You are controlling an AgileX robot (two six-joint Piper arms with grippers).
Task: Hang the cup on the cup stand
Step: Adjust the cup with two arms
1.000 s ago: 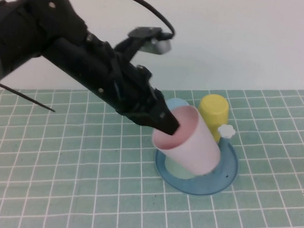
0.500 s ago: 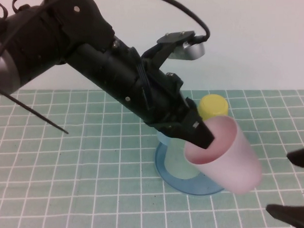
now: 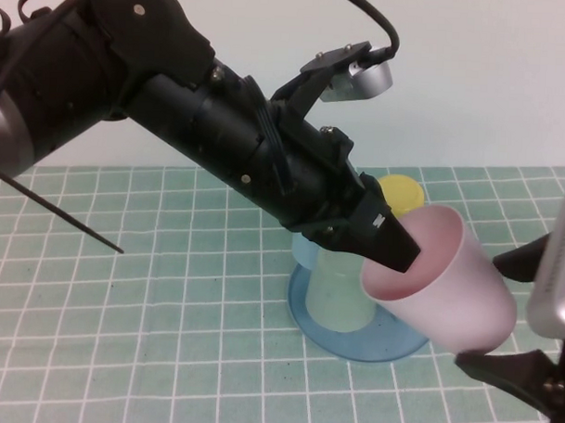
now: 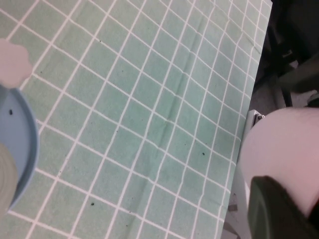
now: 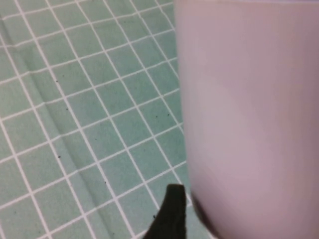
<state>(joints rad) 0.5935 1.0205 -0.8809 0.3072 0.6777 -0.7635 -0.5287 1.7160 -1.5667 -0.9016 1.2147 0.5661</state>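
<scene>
My left gripper (image 3: 393,248) is shut on the rim of the pale pink cup (image 3: 456,296), one finger inside the mouth. It holds the cup tilted in the air to the right of the cup stand (image 3: 352,342). My right gripper (image 3: 515,317) has come in from the right edge and is open, one finger above and one below the cup's base end. In the left wrist view the dark finger (image 4: 271,209) presses the cup (image 4: 284,144). The right part of the right wrist view is filled by the cup (image 5: 249,114), with one finger (image 5: 169,214) beside it.
On the blue stand sit a pale green cup (image 3: 340,288), a yellow cup (image 3: 402,192) and a light blue cup (image 3: 304,249) behind my left arm. A white flower cap (image 4: 12,62) shows in the left wrist view. A green grid mat (image 3: 149,300) covers the table.
My left arm has lifted the pink cup off the stand area and carried it right and toward the camera. My right gripper has entered from the right and opened round the cup's base.
</scene>
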